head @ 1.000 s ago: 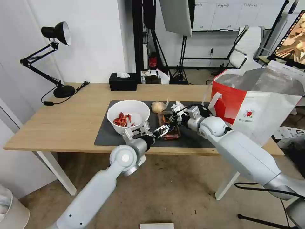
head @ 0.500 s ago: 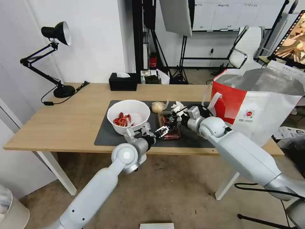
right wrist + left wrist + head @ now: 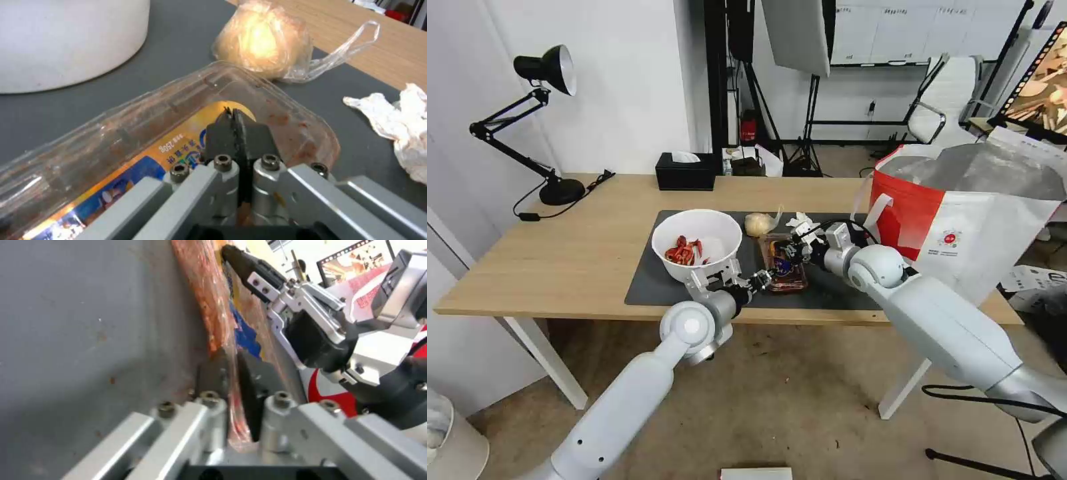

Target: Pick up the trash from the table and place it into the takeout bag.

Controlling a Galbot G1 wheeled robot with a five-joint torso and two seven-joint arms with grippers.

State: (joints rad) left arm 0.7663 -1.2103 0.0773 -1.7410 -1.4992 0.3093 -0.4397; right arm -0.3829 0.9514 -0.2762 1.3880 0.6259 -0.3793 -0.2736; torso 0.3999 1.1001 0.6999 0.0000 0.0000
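The long wooden worktop (image 3: 580,247) carries a dark grey mat (image 3: 654,283), and at its right end the takeout bag (image 3: 980,220) stands open, foil lining showing, near the mat's right edge. On the mat sit the white bowl (image 3: 696,243) with red scraps, and just beside it the clear hinged container (image 3: 784,267), with the wrapped beige lump (image 3: 758,223) and the crumpled tissue (image 3: 799,220) just behind. Both arms work on the container. The left gripper (image 3: 760,279) meets its near-left edge, and in the left wrist view its jaws are clamped on the container's thin rim (image 3: 233,386). The right gripper (image 3: 796,252) comes in from the bag side, and the right wrist view shows its jaws pressed together over the label in the middle of the container. The step in hand looks like the left gripper's grasp of the container, which rests on the mat, not yet lifted. The next move likely calls for raising it evenly with the left gripper alone, so the flimsy shell does not twist or spring open, then carrying it rightward over the bag's mouth.
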